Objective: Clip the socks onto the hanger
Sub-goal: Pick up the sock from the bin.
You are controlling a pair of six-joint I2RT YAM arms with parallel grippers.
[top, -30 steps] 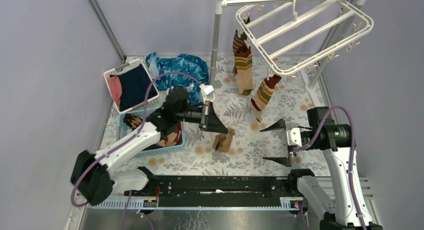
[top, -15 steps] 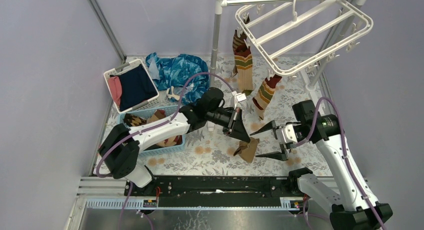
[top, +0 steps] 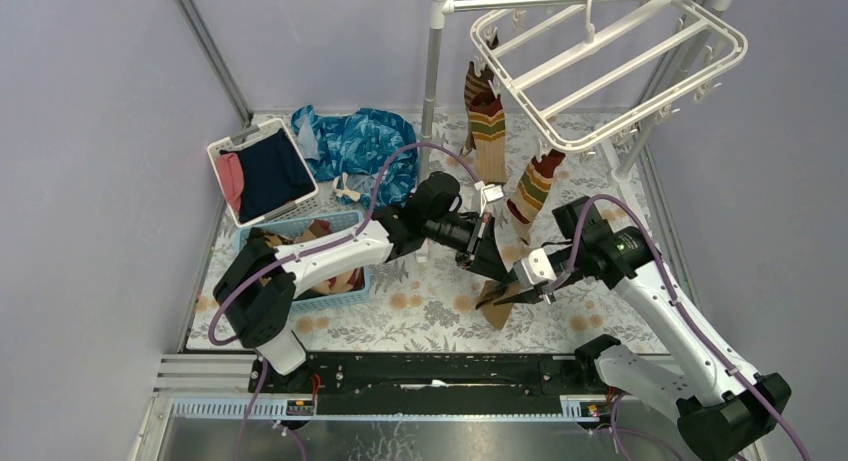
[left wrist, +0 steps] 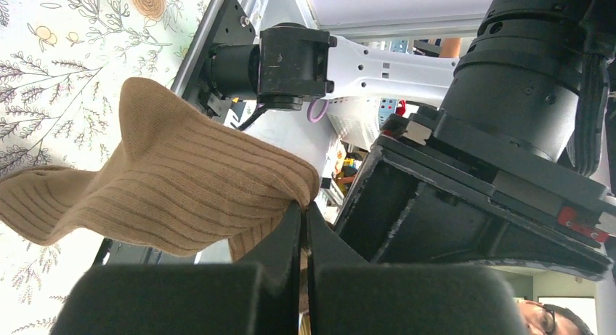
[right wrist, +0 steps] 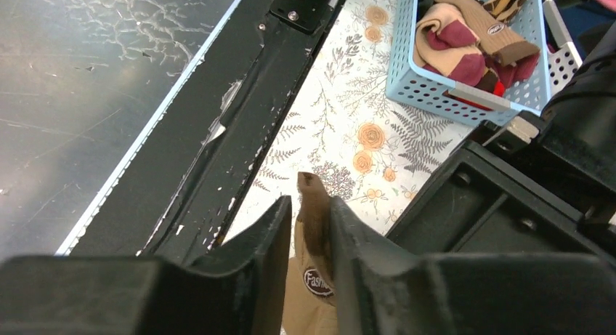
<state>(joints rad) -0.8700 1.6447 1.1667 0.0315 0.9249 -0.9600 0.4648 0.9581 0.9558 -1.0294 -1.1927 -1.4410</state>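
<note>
The left claw [left wrist: 304, 213] is clenched on the tan sock [left wrist: 167, 190], over the flowered table [top: 430, 301]. The right claw [right wrist: 309, 222] has one finger at each side of this sock's edge; whether it pinches, I cannot tell. The claws crowd together, each filling the other's view. A label [right wrist: 318, 280] on the sock reads "Fash", the rest is hidden. Three striped socks [top: 488, 131] hang from the hanger [top: 610, 61] beside the pole [top: 432, 71]. There are two baskets: a blue basket [right wrist: 436, 88] with more socks, a white basket [top: 224, 186] with clothes, and one blue cloth [top: 355, 141]
</note>
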